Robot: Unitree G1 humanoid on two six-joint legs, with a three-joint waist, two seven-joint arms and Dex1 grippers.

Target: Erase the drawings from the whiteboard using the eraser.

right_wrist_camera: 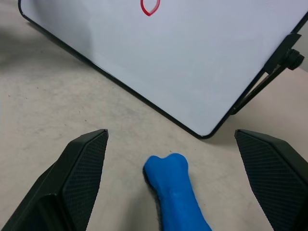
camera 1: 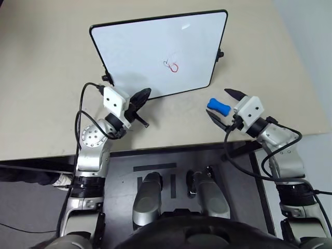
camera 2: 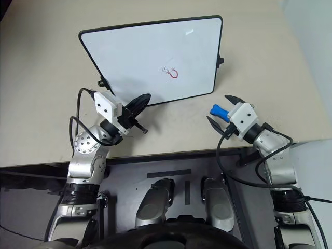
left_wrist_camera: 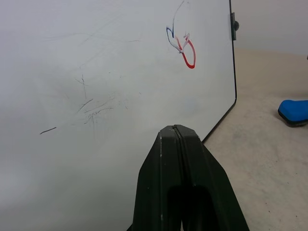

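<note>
The right gripper (camera 1: 224,107) is reaching level over the table (camera 1: 41,93), jaws spread wide around the eraser (camera 1: 218,106) lying just beside the whiteboard (camera 1: 155,46). The left gripper (camera 1: 141,98), fingers pressed together, is pointing at the board's lower edge. The drawings (camera 1: 171,65) are sitting mid-board.

Setting: robot test bench, likely a lab. Evidence: plain beige table (camera 1: 46,78) bearing little besides a propped whiteboard (camera 1: 140,46), pale bare wall (camera 1: 311,31) past its right edge, dark floor (camera 1: 26,207) with loose cables.
</note>
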